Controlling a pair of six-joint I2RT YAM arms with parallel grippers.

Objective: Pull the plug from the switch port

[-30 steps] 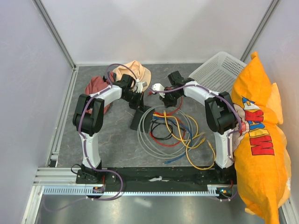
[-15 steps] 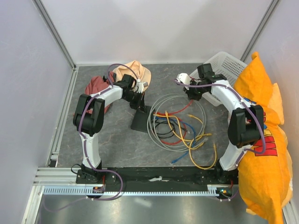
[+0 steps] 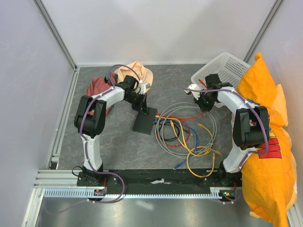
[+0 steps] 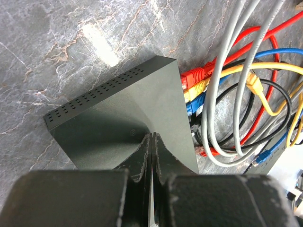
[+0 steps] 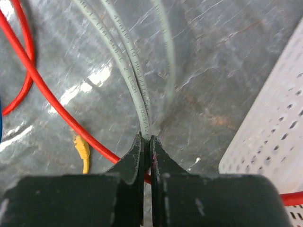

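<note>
Table: grey stone-pattern top. The switch lies flat on it, left of centre. All positions below are relative to the switch.

Orange pillow: far right of the switch, along the right wall.
White basket: right of and behind the switch, next to the pillow.
Left arm: comes in from the switch's left. Right arm: well to its right, in front of the pillow.
Peach hat: directly behind the switch. Dark red cloth: behind-left, touching the hat.
Cable tangle: starts at the switch's right edge and spreads right, with grey, red, blue, yellow and black loops.
Switch close up: matte black slab with a row of vent holes on one side.
Left gripper: clenched with nothing between the fingers, tips down on the switch's top face.
Right gripper: well right of the switch, near the basket, low over the table, pinched on the grey cable. A red cable passes under it.
Red plug, yellow plug and blue plug: side by side, seated in the switch's right edge. The dark connectors beyond the blue one are unclear.
I can't tell whether the grey cable's end is in a port.
Loose yellow plug: on the table well right of the switch, beside the right gripper.
</note>
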